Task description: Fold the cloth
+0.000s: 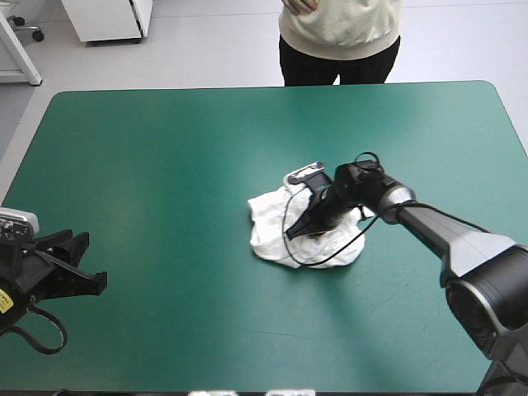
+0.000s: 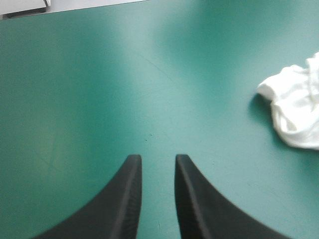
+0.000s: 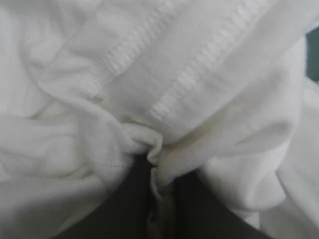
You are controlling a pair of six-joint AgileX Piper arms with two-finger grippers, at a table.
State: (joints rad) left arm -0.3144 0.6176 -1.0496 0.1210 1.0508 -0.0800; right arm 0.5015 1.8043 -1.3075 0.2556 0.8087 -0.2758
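Observation:
The white T-shirt (image 1: pixel 274 231) lies as a crumpled heap near the middle of the teal-green table, a little to the right. My right gripper (image 1: pixel 295 234) is down in the heap, shut on the T-shirt; in the right wrist view a pinched fold of T-shirt (image 3: pixel 149 89) bunches between the black fingers (image 3: pixel 199 214), with stitched hems ahead. My left gripper (image 1: pixel 87 262) hovers over the near left corner, far from the cloth. Its gripper (image 2: pixel 158 159) stands open over bare cover, and the T-shirt (image 2: pixel 296 112) shows ahead and to one side.
A person stands just beyond the table's far edge (image 1: pixel 272 87), not reaching over it. Bare teal-green cover (image 1: pixel 165 165) surrounds the heap on all sides.

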